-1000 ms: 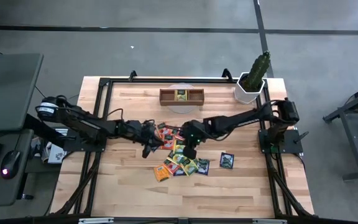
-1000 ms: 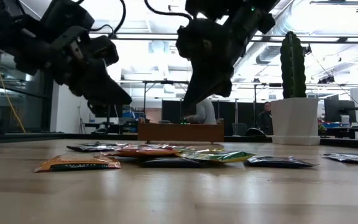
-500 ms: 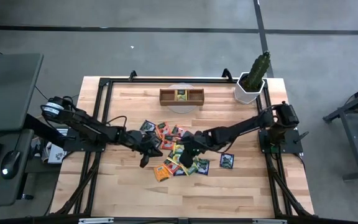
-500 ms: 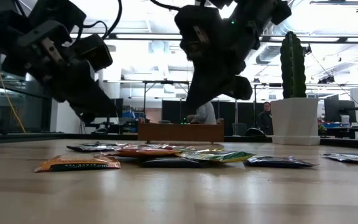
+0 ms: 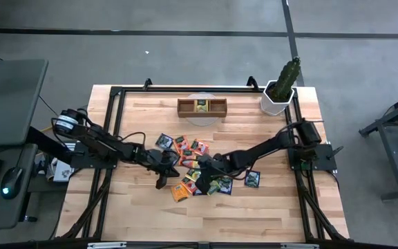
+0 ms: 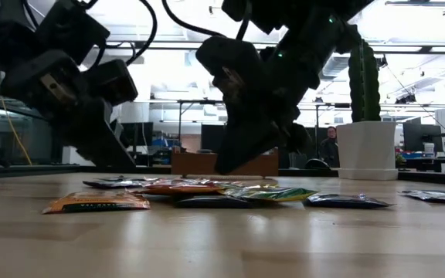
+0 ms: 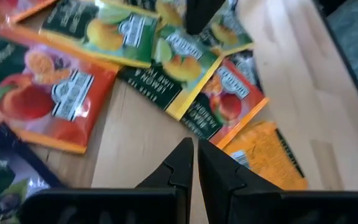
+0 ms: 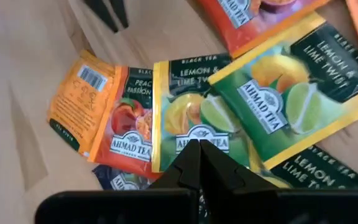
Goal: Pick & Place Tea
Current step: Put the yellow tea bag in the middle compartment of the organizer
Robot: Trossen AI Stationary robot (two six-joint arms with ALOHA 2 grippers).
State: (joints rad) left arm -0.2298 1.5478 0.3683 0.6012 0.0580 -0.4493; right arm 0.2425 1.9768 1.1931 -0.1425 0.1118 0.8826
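Several tea sachets (image 5: 196,170), orange, yellow-green and dark, lie flat in a loose pile at mid-table; they also show in the low view (image 6: 207,189). My left gripper (image 5: 160,182) is shut and hangs over bare wood at the pile's left edge (image 7: 194,157), next to an orange sachet (image 7: 266,155). My right gripper (image 5: 202,184) is shut and points down just above a yellow-green lemon-and-lime sachet (image 8: 194,115); in the low view its tip (image 6: 230,166) stands a little above the pile. One sachet (image 5: 201,105) lies in the wooden tray's middle compartment.
The brown three-compartment tray (image 5: 185,106) stands at the far middle of the table. A cactus in a white pot (image 5: 280,91) stands at the far right. A lone dark sachet (image 5: 252,178) lies right of the pile. Bare wood spreads toward the near edge.
Both grippers have sunk and gone toward the table's near edge, staying shut. The left one has drawn to the pile's left edge. The right one has gone nearer over the pile and rolled about its pointing line. The sachets have kept still.
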